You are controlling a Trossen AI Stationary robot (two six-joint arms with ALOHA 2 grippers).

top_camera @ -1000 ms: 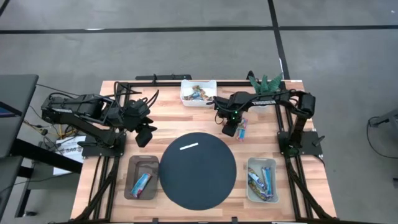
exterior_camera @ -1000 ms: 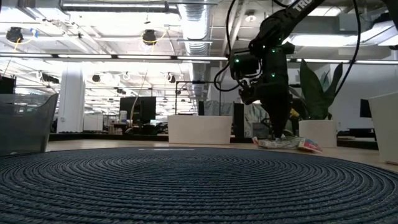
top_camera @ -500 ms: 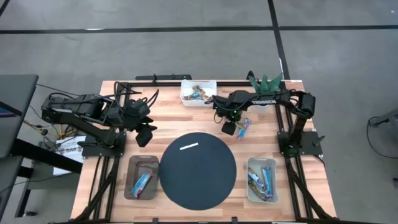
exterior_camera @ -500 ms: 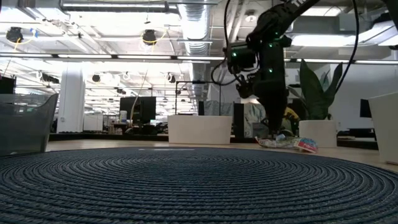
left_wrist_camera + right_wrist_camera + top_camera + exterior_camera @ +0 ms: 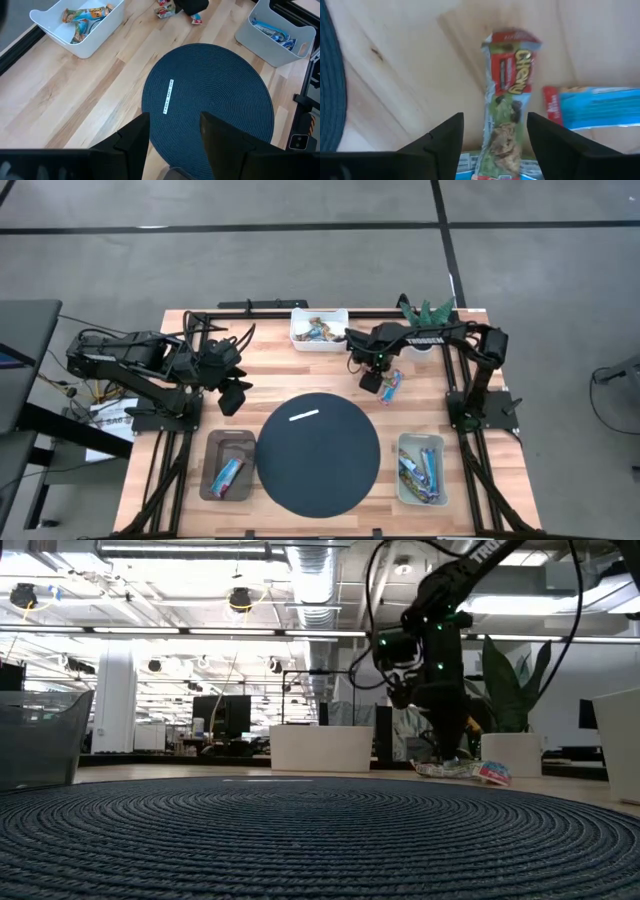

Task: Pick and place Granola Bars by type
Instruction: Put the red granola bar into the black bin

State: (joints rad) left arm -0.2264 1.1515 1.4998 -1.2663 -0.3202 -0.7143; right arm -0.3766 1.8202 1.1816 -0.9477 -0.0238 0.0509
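Note:
Three or so granola bars lie loose on the wood, right of the far white bin. The right wrist view shows a green bar lying flat between a blue bar and bare wood. My right gripper hangs low over the green bar, open, one finger on each side of it. Whether a finger touches the wrapper I cannot tell. My left gripper waits open above the table's left part, holding nothing.
A dark round mat fills the near middle. A grey bin with a blue bar stands to its left. A pale bin with several bars stands to its right. The far white bin holds more bars. A plant stands at the far right.
My right gripper has stayed low over the loose bars, swaying a little toward the table's left and back again. The bars stay flat on the wood.

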